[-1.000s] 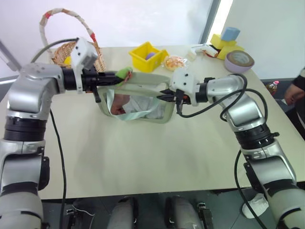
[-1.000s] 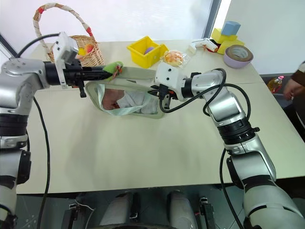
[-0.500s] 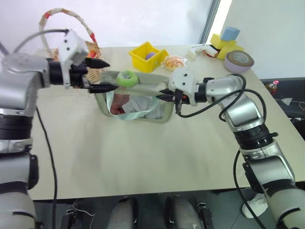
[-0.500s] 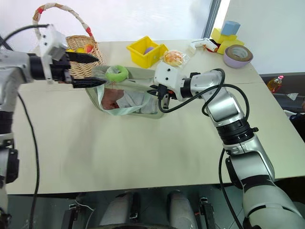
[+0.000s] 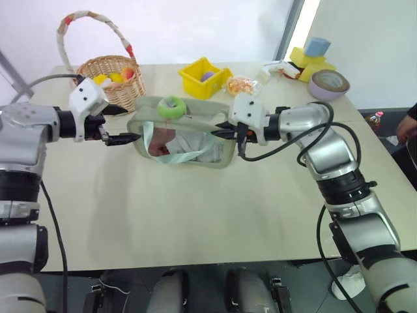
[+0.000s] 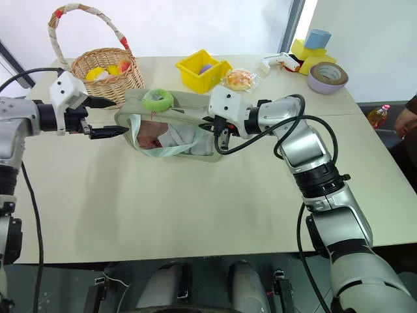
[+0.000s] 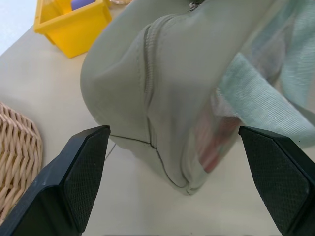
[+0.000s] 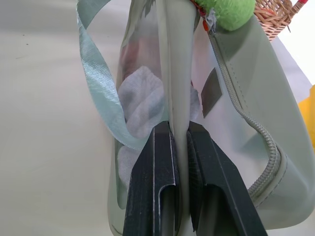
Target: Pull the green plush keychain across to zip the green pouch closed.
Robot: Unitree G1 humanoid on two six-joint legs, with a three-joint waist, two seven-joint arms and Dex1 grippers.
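The green pouch (image 5: 186, 137) is seen lying on the bench (image 5: 195, 215), toward its far edge and about midway between its left and right edges. The green plush keychain (image 5: 172, 107) is found resting on top of the pouch, near its middle, with the zipper (image 8: 244, 117) shown drawn shut along the top. A pale mint strap (image 5: 171, 158) is hung in a loop over the clear front panel, through which reddish and pale contents can be made out. The left gripper (image 5: 122, 124) is held just beside the pouch's left end, its fingers (image 7: 81, 174) spread wide and touching nothing. The right gripper (image 5: 223, 133) is placed at the pouch's right end, its fingers (image 8: 157, 182) pressed together on a fold of the fabric.
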